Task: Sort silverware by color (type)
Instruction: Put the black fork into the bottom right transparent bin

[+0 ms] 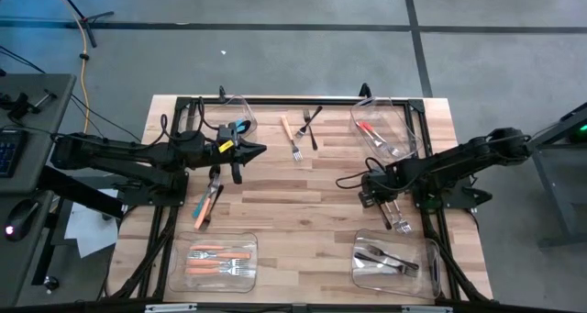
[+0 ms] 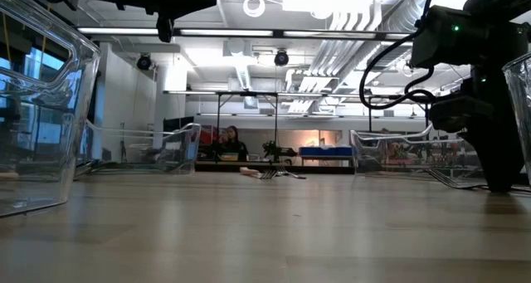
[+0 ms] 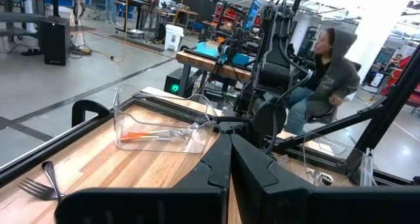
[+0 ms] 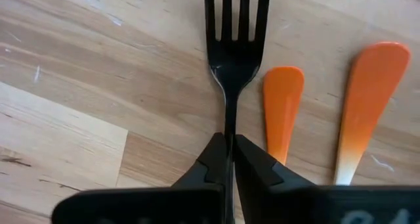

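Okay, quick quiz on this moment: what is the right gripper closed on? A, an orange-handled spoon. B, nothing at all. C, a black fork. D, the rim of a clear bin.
C: in the right wrist view the right gripper is pinched shut on the handle of the black fork, whose tines point away from it, while two orange handles lie untouched on the wood beside it.

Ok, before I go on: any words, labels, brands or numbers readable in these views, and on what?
None can be read.
Yellow tag on the left arm's wrist: any print is too small to read.
Black fork held in the right gripper and the two orange handles beside it: no marking shows.
Clear bins: no labels show.
Room behind the table: no sign legible.
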